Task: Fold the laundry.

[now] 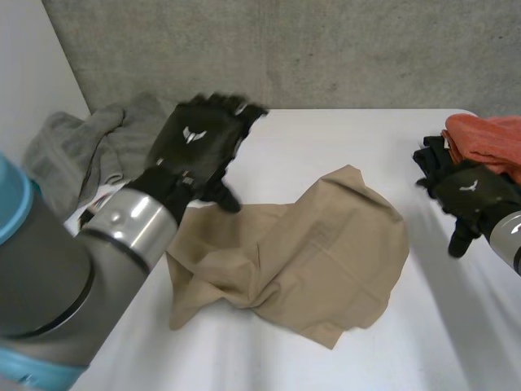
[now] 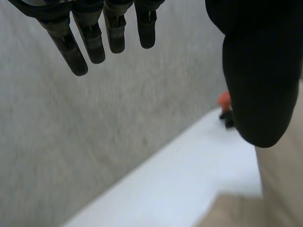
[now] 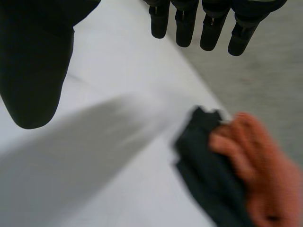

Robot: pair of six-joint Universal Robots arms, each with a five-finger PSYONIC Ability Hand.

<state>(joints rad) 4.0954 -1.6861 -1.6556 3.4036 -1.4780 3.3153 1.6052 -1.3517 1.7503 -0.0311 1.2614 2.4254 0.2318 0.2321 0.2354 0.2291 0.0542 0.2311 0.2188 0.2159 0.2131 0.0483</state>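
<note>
- Head view: the tan cloth point(image 1: 301, 252) is found lying crumpled near the middle of the counter point(image 1: 326, 138). Its wrinkles are gathered toward its left side, and no tidy fold is seen in it.
- The left hand point(image 1: 199, 138) is held raised over the cloth's far left edge. In the left wrist view its fingers point(image 2: 90, 38) are seen straight and spread away from the thumb, with nothing between them. No grip on the cloth is observed.
- The right hand point(image 1: 472, 191) is placed at the right side of the counter, well apart from the tan cloth. In the right wrist view its fingers point(image 3: 208, 23) are seen straight and relaxed, and nothing is held.
- A dark cloth point(image 1: 430, 155) and an orange cloth point(image 1: 488, 134) are piled just beyond the right hand. A grey cloth point(image 1: 89, 147) is heaped at the far left of the counter.
- Step in hand, as judged: the tan cloth is being approached for a first grasp. Flattening and folding are not yet begun.
- Next move, as judged: the left hand would need to be lowered and the far left edge pinched. The right hand would need to be brought across to the cloth's right side, so that the wrinkles can be drawn out before any fold is laid.
</note>
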